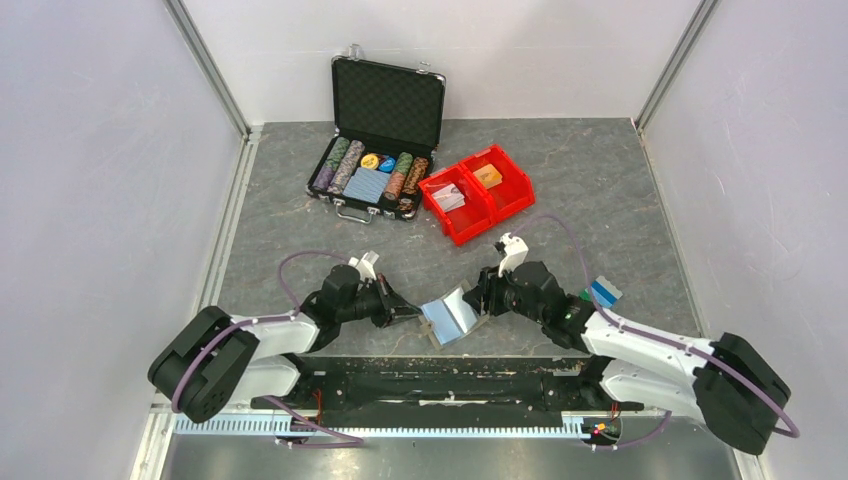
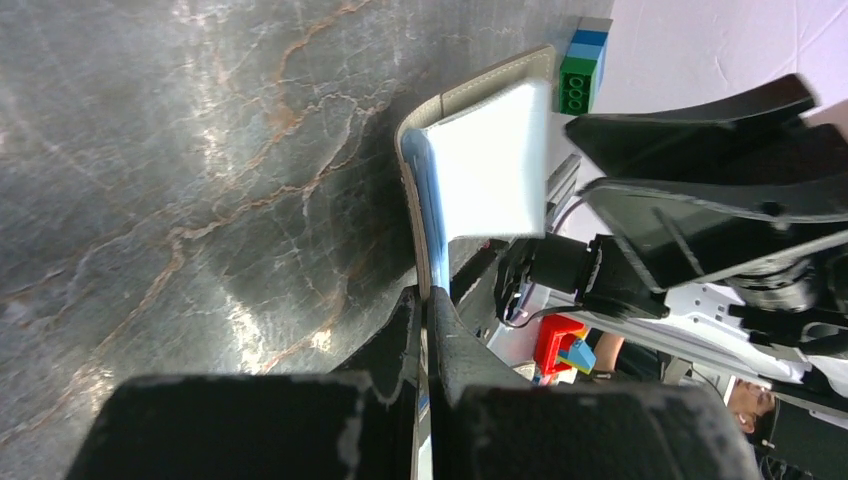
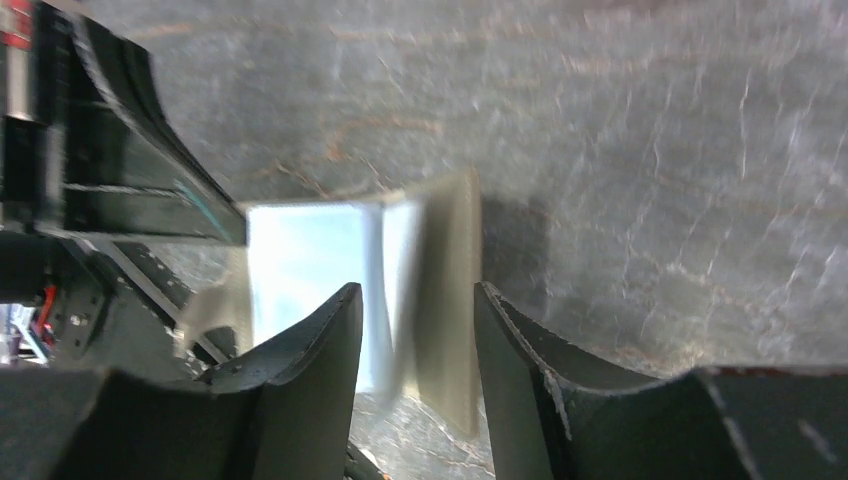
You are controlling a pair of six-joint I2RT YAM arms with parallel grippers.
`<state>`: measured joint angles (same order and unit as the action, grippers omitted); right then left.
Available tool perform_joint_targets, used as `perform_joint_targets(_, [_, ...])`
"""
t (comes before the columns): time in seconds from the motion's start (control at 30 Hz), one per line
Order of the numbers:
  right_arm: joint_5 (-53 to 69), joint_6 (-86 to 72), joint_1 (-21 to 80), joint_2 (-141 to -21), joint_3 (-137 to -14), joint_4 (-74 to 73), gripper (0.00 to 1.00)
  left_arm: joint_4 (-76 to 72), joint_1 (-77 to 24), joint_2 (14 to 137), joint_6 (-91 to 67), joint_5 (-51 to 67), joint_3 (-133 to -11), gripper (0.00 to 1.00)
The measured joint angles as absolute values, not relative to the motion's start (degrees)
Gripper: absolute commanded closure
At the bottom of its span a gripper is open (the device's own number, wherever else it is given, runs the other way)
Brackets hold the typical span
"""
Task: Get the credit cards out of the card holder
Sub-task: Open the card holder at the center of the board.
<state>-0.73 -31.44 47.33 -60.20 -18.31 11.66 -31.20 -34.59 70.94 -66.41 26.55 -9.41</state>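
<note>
2 grippers met at the card holder (image 1: 450, 318), which sat open over the table (image 1: 560, 180) near the front edge, between the arms. The left gripper (image 1: 412, 313) was clenched on the holder's left flap, and its wrist view showed the fingers pinching the thin edge with no gap. The right gripper (image 3: 415, 290) stood released, its jaws apart on either side of the grey right flap without clamping it.

The step in hand looked like holding the holder spread so a card could be drawn from it. No card showed on the light blue inner panel, and whether 1 sat deeper in a pocket I could not tell. A small blue and green stack (image 1: 603, 291) lay beside the right arm, toy building bricks with studs showing.

The next move probably called for the left grip to let go before the right fingers closed.

Opened like a book, the holder faced its inner side upward. Its long axis ran left to right between the grippers, with the fold running front to back down the middle.
</note>
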Motion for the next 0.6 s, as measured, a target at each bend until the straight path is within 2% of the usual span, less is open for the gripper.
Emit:
perform_joint_targets(0.17, [0.32, -29.04, 47.29, -56.66, -22.96, 8.36, 0.60, -30.35, -34.59, 71.11, -65.39, 27.86, -10.66, 0.98])
perform_joint_targets(0.27, [3.42, -28.95, 47.48, -56.31, -23.11, 9.72, 0.61, -30.15, -34.59, 71.59, -64.38, 28.93, -10.98, 0.98])
perform_joint_targets(0.33, [5.45, -29.10, 47.81, -57.25, -23.11, 11.00, 0.55, -30.09, -34.59, 71.83, -63.90, 29.39, -11.03, 0.98])
perform_joint_targets(0.43, [7.07, -29.30, 48.75, -60.23, -23.11, 12.62, 0.38, -30.04, -34.59, 72.73, -62.89, 30.35, -11.42, 0.98])
perform_joint_targets(0.6, [7.97, -29.45, 50.96, -65.30, -22.98, 14.02, 0.27, -29.65, -34.59, 74.87, -61.39, 31.27, -12.49, 0.98])
